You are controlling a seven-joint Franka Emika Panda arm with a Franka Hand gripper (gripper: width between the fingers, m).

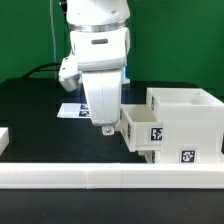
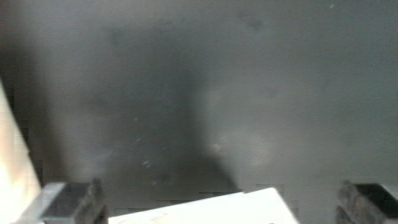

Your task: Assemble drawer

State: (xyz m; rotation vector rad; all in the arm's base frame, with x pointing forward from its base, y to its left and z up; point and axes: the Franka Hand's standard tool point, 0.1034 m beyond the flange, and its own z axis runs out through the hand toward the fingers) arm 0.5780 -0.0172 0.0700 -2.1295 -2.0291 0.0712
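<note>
Black table (image 1: pixel 30 120), green backdrop behind it. Item 1: white housing (image 1: pixel 190 120) of the drawer, boxy and open-topped, stood at the exterior view's right, with 1 square tag on its front low down. Item 2: smaller tray (image 1: pixel 145 130), tagged on its front, projected from the housing's side toward the exterior view's left. Item 3: gripper (image 1: pixel 108 127), pointed down, hung just beside the tray's outer end; in the wrist view both fingers (image 2: pixel 71 203) stood wide apart, released, nothing between them but a white corner below. Item 4: marker board (image 1: pixel 70 110) lay flat behind the arm. Item 5: long white rail (image 1: pixel 100 178) ran along the near edge.
</note>
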